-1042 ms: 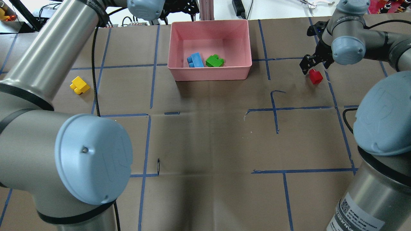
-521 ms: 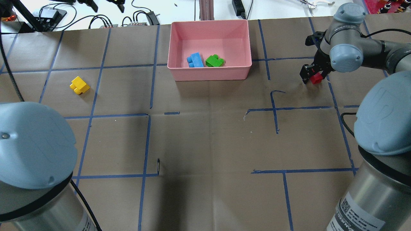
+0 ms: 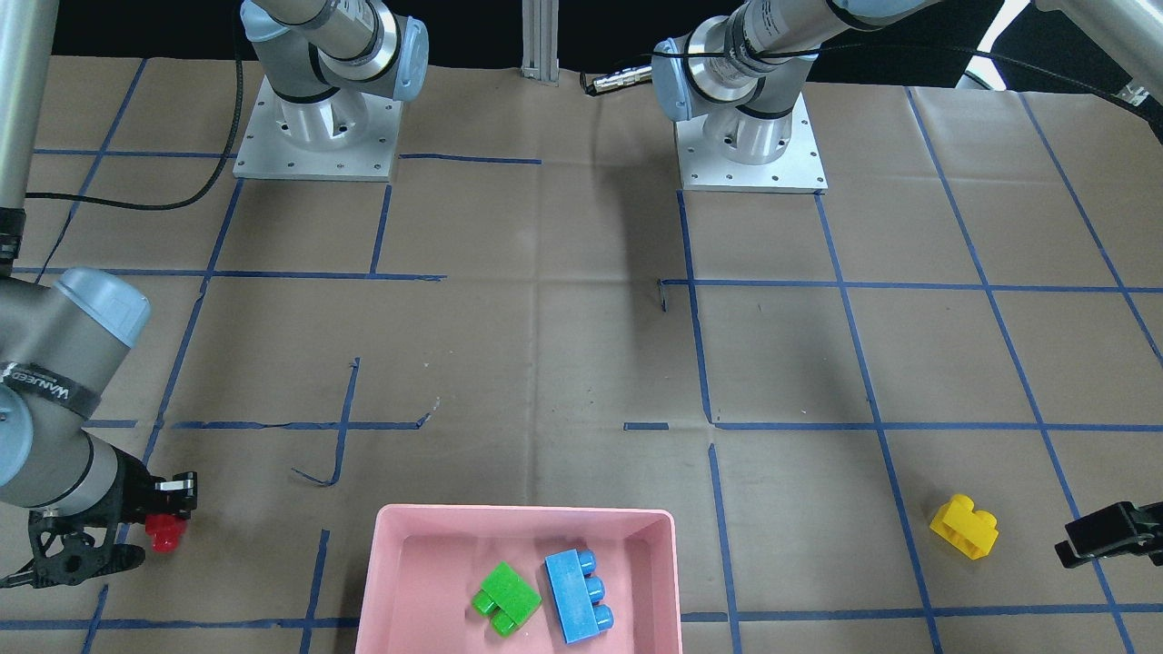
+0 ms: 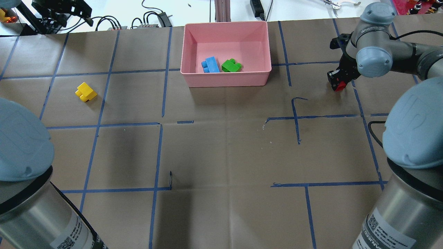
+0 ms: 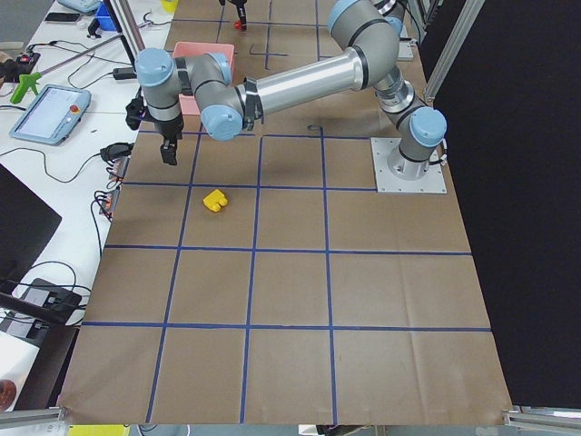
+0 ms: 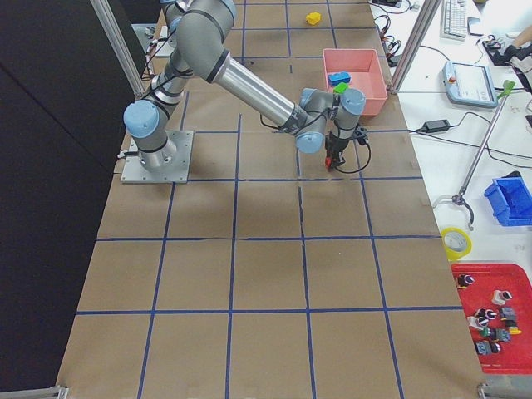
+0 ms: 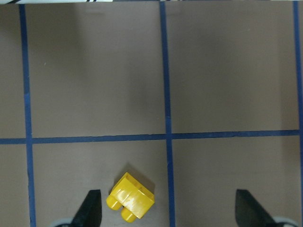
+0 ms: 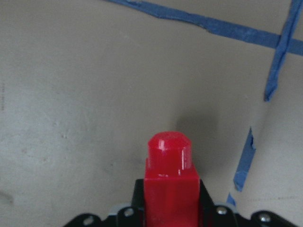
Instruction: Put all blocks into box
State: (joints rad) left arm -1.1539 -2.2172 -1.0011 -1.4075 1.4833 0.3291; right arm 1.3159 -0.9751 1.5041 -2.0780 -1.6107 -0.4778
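two blocks, blue and green, lay side by side in the pink box at the far side of the table. my right gripper was pinched on the red block, low by the table, right of the box. my left gripper hung spread wide. the yellow block lay on the table far below its fingers, well left of the box.

I see a brown-papered, blue-taped table. On it sit a shallow pink plastic tray and, well apart, a yellow studded brick.
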